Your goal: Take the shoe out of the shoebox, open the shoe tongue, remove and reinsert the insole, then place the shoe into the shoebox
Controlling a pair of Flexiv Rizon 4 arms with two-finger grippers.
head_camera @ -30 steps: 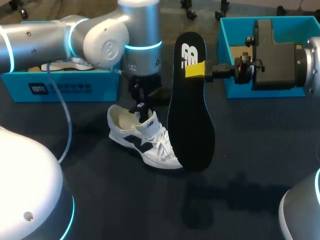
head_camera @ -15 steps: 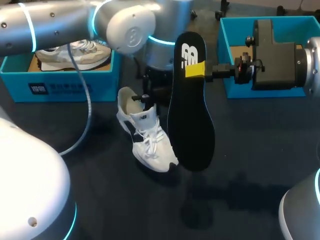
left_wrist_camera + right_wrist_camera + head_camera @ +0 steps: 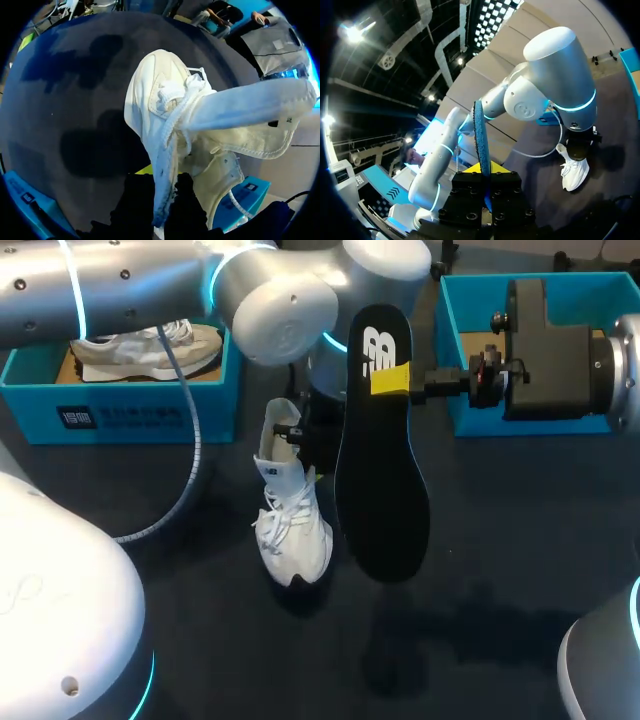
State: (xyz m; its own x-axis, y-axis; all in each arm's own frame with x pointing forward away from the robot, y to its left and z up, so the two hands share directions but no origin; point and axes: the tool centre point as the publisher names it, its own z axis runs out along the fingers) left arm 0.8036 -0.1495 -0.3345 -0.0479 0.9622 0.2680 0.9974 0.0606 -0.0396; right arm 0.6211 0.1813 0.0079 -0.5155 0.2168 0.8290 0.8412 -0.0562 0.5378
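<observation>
At the collar of the shoe [image 3: 292,525], left gripper [image 3: 160,187]: jaws nearly closed, with only the thin side wall of the shoe's opening between the two dark fingers, pinched from both sides.
Shoe relative to left jaws: white trainer with its heel end up at the fingers. The laced toe stretches ahead of them towards the table's near edge.
Tongue [image 3: 250,107]: pulled out of the opening, sticking off to one side above the laces.
Shoe's contact with table [image 3: 500,570]: I cannot tell whether the toe rests on the dark surface.
Right gripper [image 3: 483,172]: jaws narrowly apart, clamped on the insole [image 3: 385,490] near its heel end, one yellow tip flat against the black face.
Insole relative to right jaws: upright, long end hanging below the fingers. It is just beside the shoe, on the shoe's right.
Left shoebox [image 3: 130,418]: blue, behind the shoe, holding a second shoe [image 3: 150,348].
Right shoebox [image 3: 447,340]: blue, behind the right gripper's body.
</observation>
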